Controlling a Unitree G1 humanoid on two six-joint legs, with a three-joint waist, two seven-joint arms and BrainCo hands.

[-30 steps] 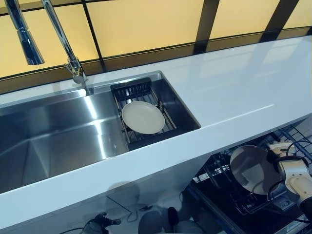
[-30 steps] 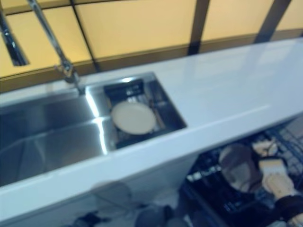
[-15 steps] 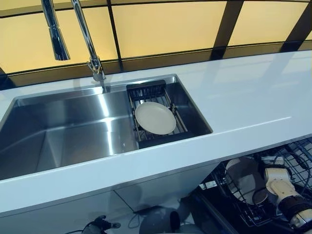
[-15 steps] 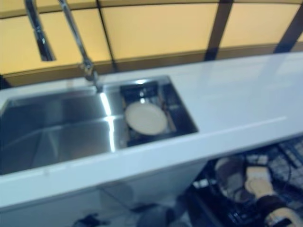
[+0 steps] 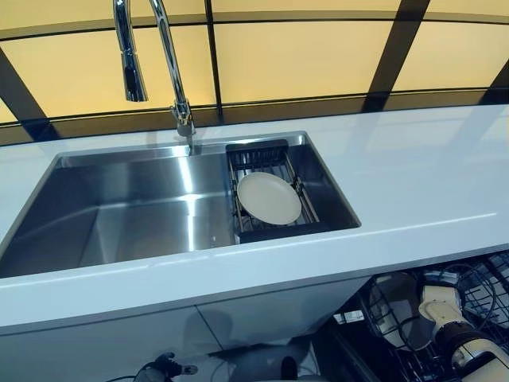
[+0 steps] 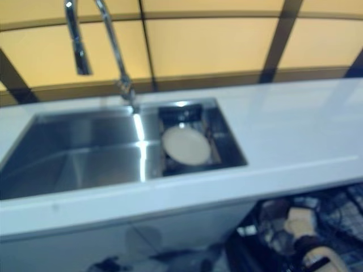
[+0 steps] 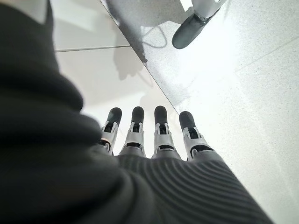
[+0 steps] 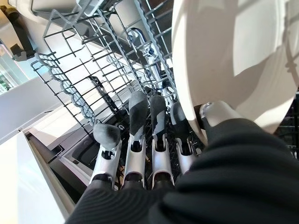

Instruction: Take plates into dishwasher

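A cream plate (image 5: 270,197) lies flat on a black drain rack (image 5: 262,153) at the right end of the steel sink (image 5: 119,211). Below the counter, my right hand (image 5: 440,306) holds a second pale plate (image 5: 390,306) on edge inside the wire dishwasher rack (image 5: 487,280). In the right wrist view the thumb (image 8: 219,114) presses on the plate's (image 8: 233,60) face and the fingers (image 8: 156,116) lie behind it, pinching its rim among the rack's tines (image 8: 93,70). My left hand (image 7: 156,135) hangs low over the floor, fingers straight and holding nothing; it also shows as my left hand (image 5: 161,371) at the bottom edge.
A tall chrome faucet (image 5: 163,48) stands behind the sink. The white counter (image 5: 413,175) stretches to the right, its front edge overhanging the open dishwasher. White cabinet fronts (image 5: 262,314) lie under the sink.
The camera has swung left, so the whole scene sits further right. My right hand with its plate has sunk lower into the dishwasher rack. The sink plate has stayed put.
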